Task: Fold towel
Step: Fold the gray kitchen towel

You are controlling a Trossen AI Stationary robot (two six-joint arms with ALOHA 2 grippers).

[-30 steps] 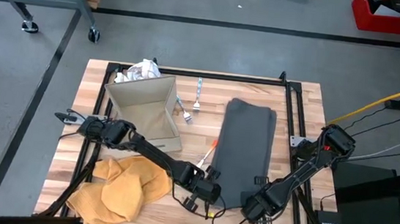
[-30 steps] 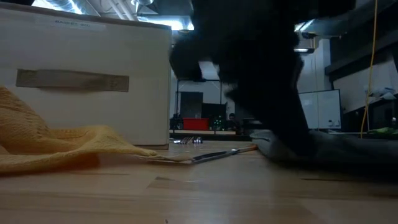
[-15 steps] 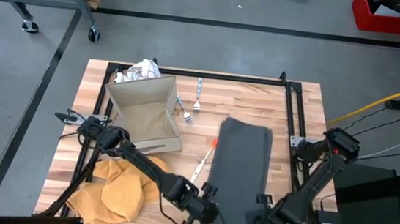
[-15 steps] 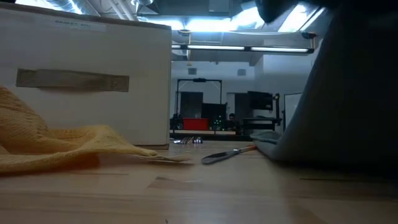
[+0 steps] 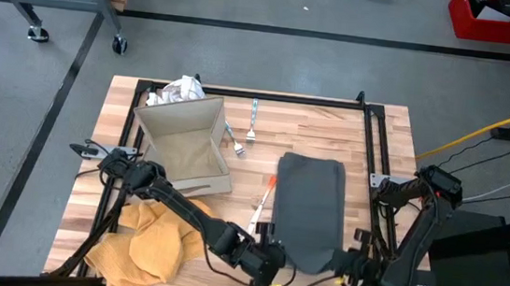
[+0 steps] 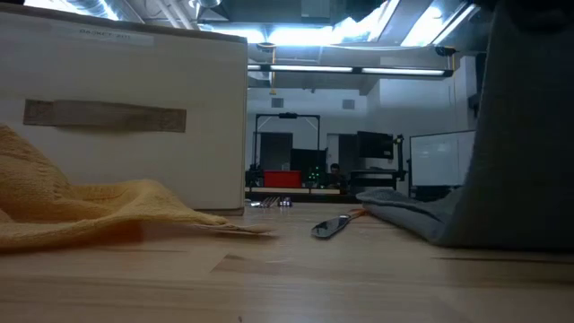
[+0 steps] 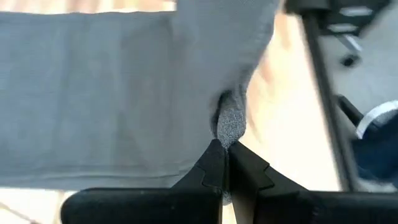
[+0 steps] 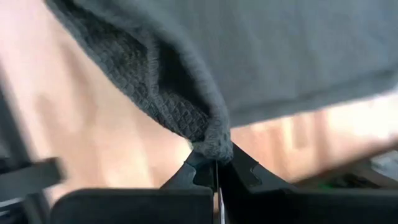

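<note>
The grey towel lies lengthwise on the wooden table. Its far part rests flat and its near end is raised. My left gripper is shut on the towel's near left corner. My right gripper is shut on its near right corner. In the low view the raised end of the towel hangs as a dark sheet at the right, while its far part stays on the wood. My left gripper pinches a small bunch of the towel's near left corner between its two shut fingers, coming slanting down from the left. The corner is lifted clear and the cloth runs down from it to the table. My right gripper pinches the towel's near right corner between its shut fingers, pointing steeply down. The cloth there is folded over on itself and lifted off the wood.
A tan box stands at the left with crumpled white paper behind it. A yellow cloth lies at the near left. An orange-handled tool lies beside the towel's left edge, and cutlery farther back.
Both grippers have risen, staying shut on the towel. The towel's near end has lifted off the table. Its far end has slid toward the near edge, staying flat.
</note>
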